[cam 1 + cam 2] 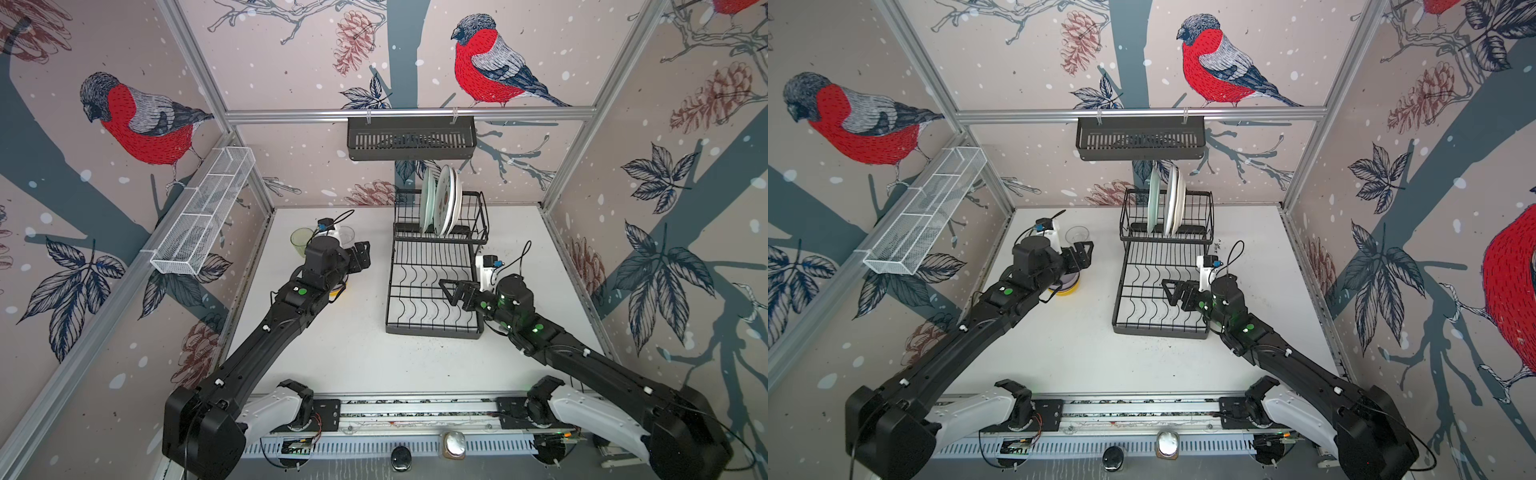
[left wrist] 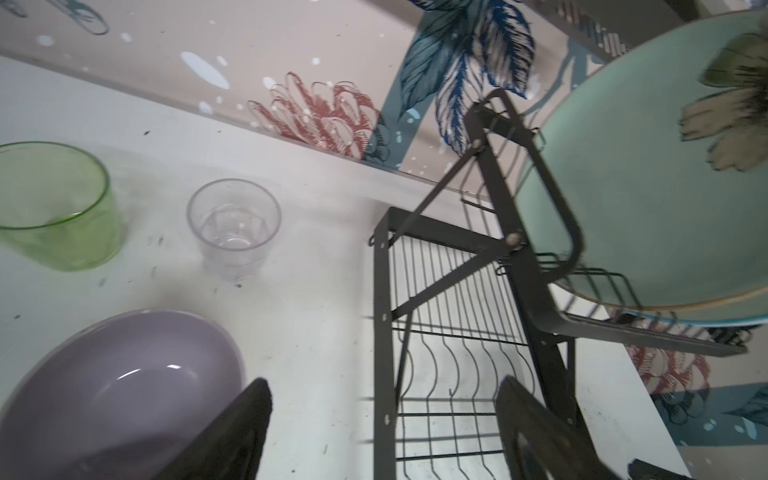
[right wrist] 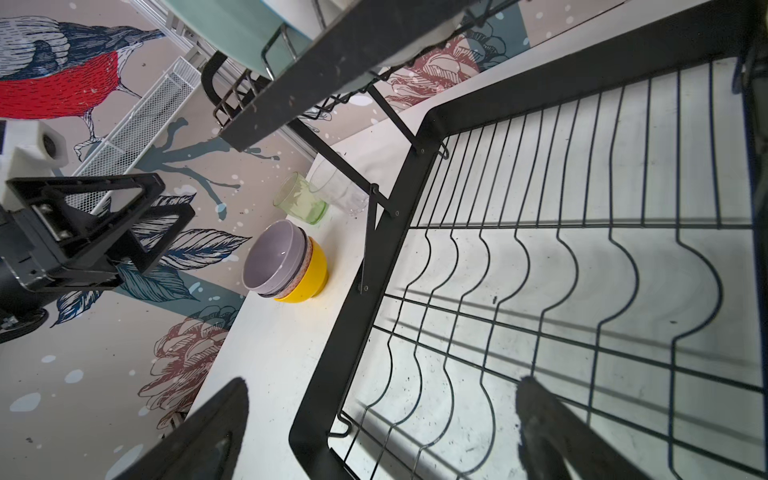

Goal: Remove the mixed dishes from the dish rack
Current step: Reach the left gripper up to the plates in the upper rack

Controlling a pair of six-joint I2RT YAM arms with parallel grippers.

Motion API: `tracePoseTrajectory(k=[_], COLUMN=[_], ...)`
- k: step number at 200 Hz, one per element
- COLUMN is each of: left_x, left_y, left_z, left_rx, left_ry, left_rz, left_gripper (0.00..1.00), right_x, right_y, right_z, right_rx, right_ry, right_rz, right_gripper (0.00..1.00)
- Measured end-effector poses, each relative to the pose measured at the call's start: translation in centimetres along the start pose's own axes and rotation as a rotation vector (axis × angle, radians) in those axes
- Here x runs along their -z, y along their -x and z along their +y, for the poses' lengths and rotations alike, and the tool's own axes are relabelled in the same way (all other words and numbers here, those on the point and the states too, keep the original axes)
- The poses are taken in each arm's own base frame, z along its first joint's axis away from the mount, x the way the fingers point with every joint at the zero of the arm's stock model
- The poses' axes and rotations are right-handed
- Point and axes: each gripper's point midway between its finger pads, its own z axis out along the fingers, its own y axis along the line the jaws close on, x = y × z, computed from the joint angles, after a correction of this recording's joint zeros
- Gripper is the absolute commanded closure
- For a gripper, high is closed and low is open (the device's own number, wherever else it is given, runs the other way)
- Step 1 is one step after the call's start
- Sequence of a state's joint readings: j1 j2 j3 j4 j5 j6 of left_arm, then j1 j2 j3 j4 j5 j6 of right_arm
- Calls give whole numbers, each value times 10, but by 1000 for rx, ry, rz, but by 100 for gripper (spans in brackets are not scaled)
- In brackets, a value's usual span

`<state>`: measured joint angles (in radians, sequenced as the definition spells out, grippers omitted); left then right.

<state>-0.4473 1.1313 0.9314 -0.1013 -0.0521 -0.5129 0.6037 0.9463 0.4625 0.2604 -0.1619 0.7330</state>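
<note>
Black wire two-tier dish rack (image 1: 434, 330): lower tier bare. Three upright plates (image 1: 444, 199) (pale green, patterned, white) on raised tier at 12 o'clock end, not yet unloaded.
Nested lilac, pink-patterned, yellow bowls (image 3: 291, 266) on desk (image 1: 353, 353) at rack's 9 o'clock.
Green glass (image 2: 54, 208), clear glass (image 2: 232, 228) at 10 o'clock.
Left claw (image 1: 363, 255), right claw (image 1: 451, 293): both agape, empty.

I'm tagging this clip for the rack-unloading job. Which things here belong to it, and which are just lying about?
Job: dish rack, pale green plate, patterned plate, white plate, lilac bowl, yellow bowl, green glass, clear glass.
Lying about: white mesh trough, dark slatted basket.
</note>
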Motion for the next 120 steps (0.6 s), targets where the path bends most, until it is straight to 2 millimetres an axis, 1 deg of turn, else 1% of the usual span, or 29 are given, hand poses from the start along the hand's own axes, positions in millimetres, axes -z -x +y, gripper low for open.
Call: tracePoseTrajectory(k=[15,38,54,81,100,120], left_x=[-4,-9,-13,-20,-27,-35], left_y=[7,13,14,14,14,17], left_z=[-29,-63,-81,-101,-116,-137], left_rx=[-35,-81,-102,-122,-141,-158], left_ry=[-67,-138,-177,-234,-289,-349], left_rz=[-19,-38,-46,-65,-66,-67], left_gripper=[21,27,32,39,40,44], right_x=[7,17,23,32,37,40], right_y=[2,4,3,2,1,3], right_z=[-3,-8,-13,-20,-25,-27], right_rx=[-1,-6,-26,-31,-42,-50], right_ry=[-20,-50,-71,-98,-115,-127], right_rz=[-14,-45,-55,-83,-98,-110], right_gripper=[1,1,1,0,1,0])
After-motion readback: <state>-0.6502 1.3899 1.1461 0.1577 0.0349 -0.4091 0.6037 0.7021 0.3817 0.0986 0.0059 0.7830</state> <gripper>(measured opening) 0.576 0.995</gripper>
